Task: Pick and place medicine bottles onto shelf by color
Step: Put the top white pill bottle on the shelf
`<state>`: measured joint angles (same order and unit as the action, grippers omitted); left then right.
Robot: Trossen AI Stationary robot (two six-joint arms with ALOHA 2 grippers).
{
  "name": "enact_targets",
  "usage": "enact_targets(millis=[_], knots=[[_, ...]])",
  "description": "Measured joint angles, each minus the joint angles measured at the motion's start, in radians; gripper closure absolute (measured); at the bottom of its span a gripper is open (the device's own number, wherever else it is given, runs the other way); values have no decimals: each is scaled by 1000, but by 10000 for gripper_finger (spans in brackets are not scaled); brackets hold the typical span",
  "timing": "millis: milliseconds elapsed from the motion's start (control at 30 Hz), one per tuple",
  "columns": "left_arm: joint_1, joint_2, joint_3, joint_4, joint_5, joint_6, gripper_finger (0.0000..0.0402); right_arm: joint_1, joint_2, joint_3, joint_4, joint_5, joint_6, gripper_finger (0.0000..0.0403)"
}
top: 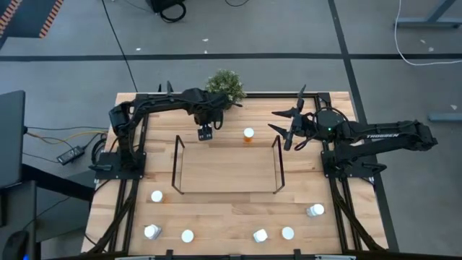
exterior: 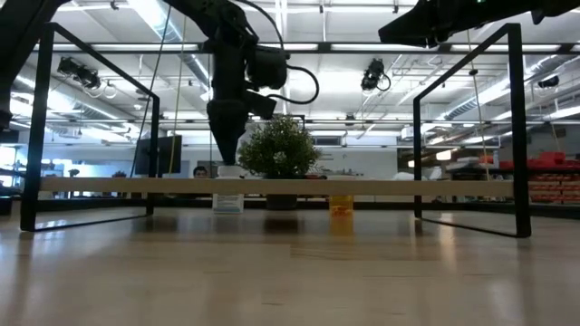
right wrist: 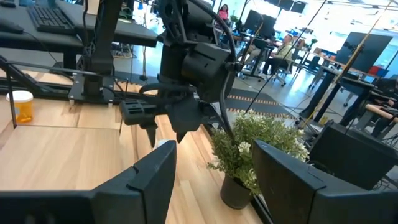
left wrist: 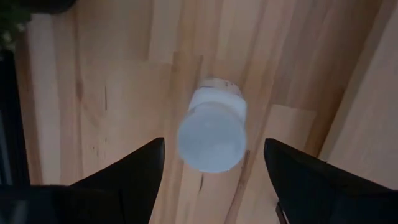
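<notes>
Whitish bottle (left wrist: 212, 135) stands upright on the table, directly beneath my left gripper (left wrist: 211, 163), fingers spread either side, untouched. Shelf (top: 276, 165) lies at 6 o'clock. Right gripper (top: 283, 123) waits, fingers apart.

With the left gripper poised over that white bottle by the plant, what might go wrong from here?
1. The left gripper is open over the white bottle, which sits centred between the fingers; if the gripper drifts, closing could tip it rather than grip it.
2. The potted plant stands close behind; the arm could brush it.
3. The shelf end frame is near, so a low carry might clip it.
</notes>
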<state>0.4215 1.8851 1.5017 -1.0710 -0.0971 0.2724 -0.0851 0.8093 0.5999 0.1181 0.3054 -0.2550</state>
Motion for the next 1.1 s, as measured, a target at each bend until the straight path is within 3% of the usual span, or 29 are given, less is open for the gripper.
enact_targets(millis=[533,867,967,1100], knots=[[1,2,-70,140,5,-7,120,0,0,0,-6,0,0,185],[1,2,-70,120,5,1,120,0,0,0,-6,0,0,185],[0,2,-70,112,5,1,131,0,0,0,-6,0,0,185],[-5,2,-70,90,5,2,177,0,0,0,-7,0,0,185]])
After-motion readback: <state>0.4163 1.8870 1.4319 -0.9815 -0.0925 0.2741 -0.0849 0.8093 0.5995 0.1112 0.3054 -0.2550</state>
